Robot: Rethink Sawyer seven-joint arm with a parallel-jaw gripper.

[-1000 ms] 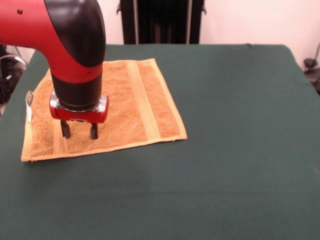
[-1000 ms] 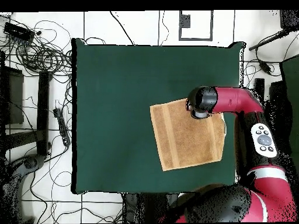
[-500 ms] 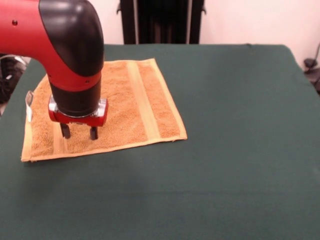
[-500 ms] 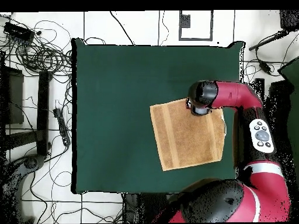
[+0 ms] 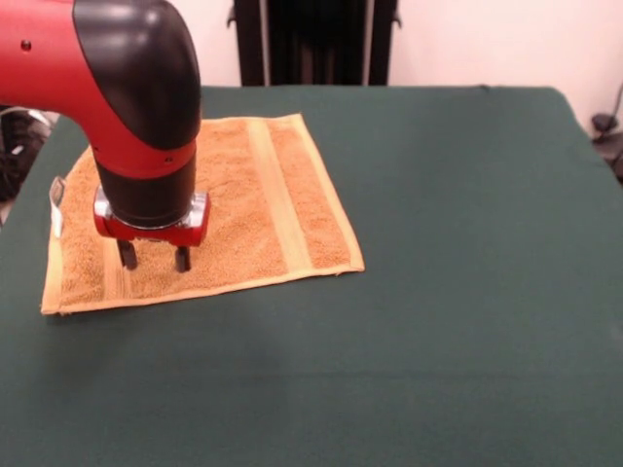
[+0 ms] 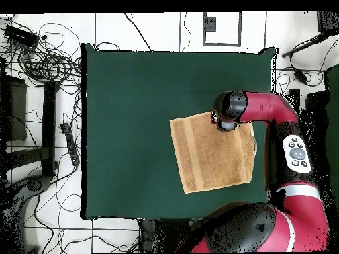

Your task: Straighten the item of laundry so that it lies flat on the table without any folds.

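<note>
The item of laundry (image 5: pixel 243 195) is an orange-yellow towel spread flat at the left side of the dark green table (image 5: pixel 458 292). Its woven bands run across it and a small white tag (image 5: pixel 56 192) sticks out at its left edge. My gripper (image 5: pixel 154 258) stands open over the towel's near-left part, its two dark fingers (image 5: pixel 128 255) apart, tips at or just above the cloth, nothing held. From overhead, the towel (image 6: pixel 208 159) lies by the table's right edge and the arm's head (image 6: pixel 228 112) covers its upper right corner.
Cables and stands (image 6: pixel 40 99) lie on the floor left of the table in the overhead view. A dark stand (image 5: pixel 316 44) rises behind the table's far edge. Open green tabletop (image 6: pixel 132 119) stretches away from the towel.
The gripper has stayed in place over the towel. The towel has not moved.
</note>
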